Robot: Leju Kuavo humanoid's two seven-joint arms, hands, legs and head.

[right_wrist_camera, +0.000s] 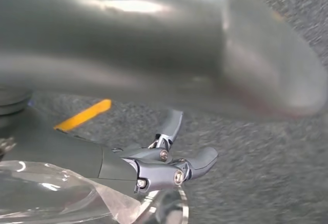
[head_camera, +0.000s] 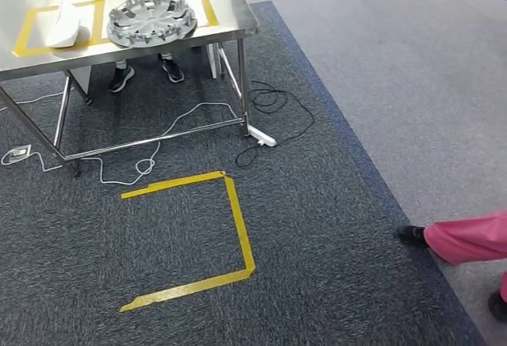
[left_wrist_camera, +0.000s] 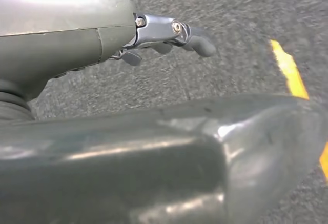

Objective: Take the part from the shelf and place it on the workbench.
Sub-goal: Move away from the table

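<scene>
white plastic part [head_camera: 62, 25] on steel workbench [head_camera: 233, 15] far left, inside yellow tape | silver hubcap [head_camera: 152, 19] beside it | yellow tape square [head_camera: 197, 235] on carpet | left hand [left_wrist_camera: 170, 37] fingers loose, empty | right hand [right_wrist_camera: 170, 162] fingers apart, empty

Looking like a lab or industrial test hall: steel workbench [head_camera: 233, 21] sitting on dark carpet [head_camera: 335, 227], yellow tape [head_camera: 239, 219] marking out zones on floor and bench top, loose cables [head_camera: 281, 112] trailing underneath, a hubcap [head_camera: 152, 19] lying on the bench, a person's feet [head_camera: 146, 73] showing behind it.
</scene>
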